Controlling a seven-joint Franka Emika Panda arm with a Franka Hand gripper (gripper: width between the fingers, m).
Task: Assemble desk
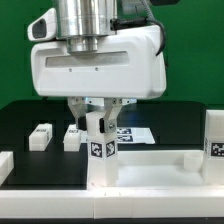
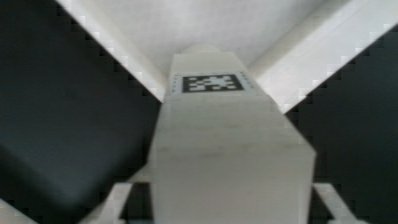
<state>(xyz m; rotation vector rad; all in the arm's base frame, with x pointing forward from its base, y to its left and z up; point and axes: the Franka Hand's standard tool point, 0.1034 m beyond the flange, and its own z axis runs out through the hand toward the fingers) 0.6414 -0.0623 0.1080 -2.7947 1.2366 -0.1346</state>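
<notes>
My gripper (image 1: 100, 122) is shut on a white desk leg (image 1: 100, 150), which it holds upright; the leg shows black-and-white tags on its side. The leg's lower end meets the left end of the wide rimmed desk panel (image 1: 160, 178) near the front; whether it is seated there I cannot tell. In the wrist view the leg (image 2: 222, 150) fills the middle with a tag on its far end, my gripper (image 2: 222, 208) has a finger (image 2: 121, 205) on each side, and the white panel (image 2: 329, 40) lies beyond. Two loose legs (image 1: 40, 136) (image 1: 72, 137) lie on the black mat at the exterior view's left.
The marker board (image 1: 133, 133) lies flat behind the held leg. A white upright block with a tag (image 1: 213, 135) stands at the panel's right end. A white piece (image 1: 5, 165) is cut off at the exterior view's left edge. A green wall stands behind.
</notes>
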